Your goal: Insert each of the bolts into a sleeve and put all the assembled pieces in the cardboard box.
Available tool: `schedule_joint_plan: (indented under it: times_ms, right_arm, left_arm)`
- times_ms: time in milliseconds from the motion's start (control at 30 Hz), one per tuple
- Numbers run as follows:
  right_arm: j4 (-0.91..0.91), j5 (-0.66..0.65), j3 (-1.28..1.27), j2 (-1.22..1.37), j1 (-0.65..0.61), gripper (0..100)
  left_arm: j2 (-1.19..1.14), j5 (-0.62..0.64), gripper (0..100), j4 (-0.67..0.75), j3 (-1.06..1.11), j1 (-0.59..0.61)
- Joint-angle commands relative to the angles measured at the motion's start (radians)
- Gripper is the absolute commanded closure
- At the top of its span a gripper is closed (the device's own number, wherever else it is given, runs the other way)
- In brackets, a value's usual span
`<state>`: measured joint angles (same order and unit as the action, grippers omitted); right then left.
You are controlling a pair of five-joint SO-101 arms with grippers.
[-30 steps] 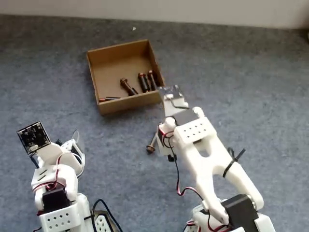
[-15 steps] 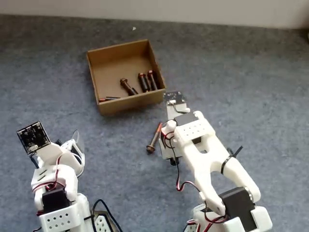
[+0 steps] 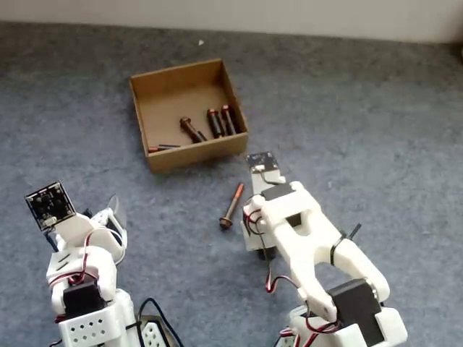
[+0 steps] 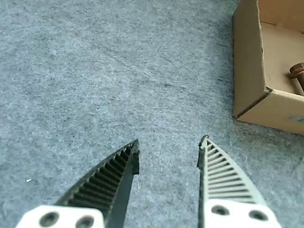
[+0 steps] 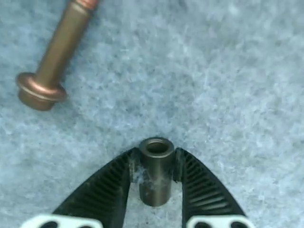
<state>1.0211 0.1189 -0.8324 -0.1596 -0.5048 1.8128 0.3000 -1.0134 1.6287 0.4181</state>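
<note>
Bare grey felt bench (image 3: pixel 362 108) is stretching between the left end effector (image 4: pixel 170 140) and the open brown cardboard box (image 3: pixel 195 153), whose upright wall is blocking any low approach. Beside the right end effector (image 5: pixel 156 152), which is gripping a short dark metal sleeve (image 5: pixel 156 175), a long coppery flanged bolt (image 3: pixel 232 206) is lying in the way.

The counter (image 3: pixel 376 108) is covered in a grey, felt-like carpet with a short, mottled nap, lighter and darker flecks mixed through it. Along its far side runs a pale, plain wall (image 3: pixel 289 14), which meets the grey cover in a straight, slightly slanted line. A tiny white speck (image 3: pixel 201 43) lies on the cover near that far side. The light is soft and even, and shadows are faint. Up close, in the wrist views, the grey fibres show fine scuff lines across the nap.
</note>
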Motion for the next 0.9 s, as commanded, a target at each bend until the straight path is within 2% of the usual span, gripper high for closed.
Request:
schedule_joint_plan:
  times_ms: [0,100,200,333,467,567,733,867]
  right_arm:
    - [-0.013,-0.006,-0.01,-0.015,0.015,91.9]
    - [0.004,-0.009,-0.01,-0.016,0.012,99.6]
    - [0.042,-0.032,-0.004,-0.028,0.01,99.2]
    - [0.081,-0.028,-0.031,-0.173,0.016,99.2]
    - [0.104,-0.028,-0.102,-0.412,0.047,99.2]
    - [0.104,-0.028,-0.171,-0.578,0.111,99.3]
    - [0.081,-0.028,-0.272,-0.756,0.236,99.3]
    - [-0.031,-0.028,-0.338,-0.792,0.329,99.3]
  left_arm:
    - [0.01,-0.008,78,0.021,-0.005,0.007]
    - [0.01,-0.008,78,0.021,-0.005,0.007]
    - [0.01,-0.009,78,0.023,0.001,0.005]
    - [0.01,-0.015,78,0.023,-0.005,-0.004]
    - [0.008,-0.239,78,0.014,-0.039,-0.053]
    - [0.008,-0.362,78,0.014,-0.056,-0.116]
    - [0.008,-0.457,78,-0.083,-0.168,-0.248]
    - [0.007,-0.482,78,-0.183,-0.286,-0.357]
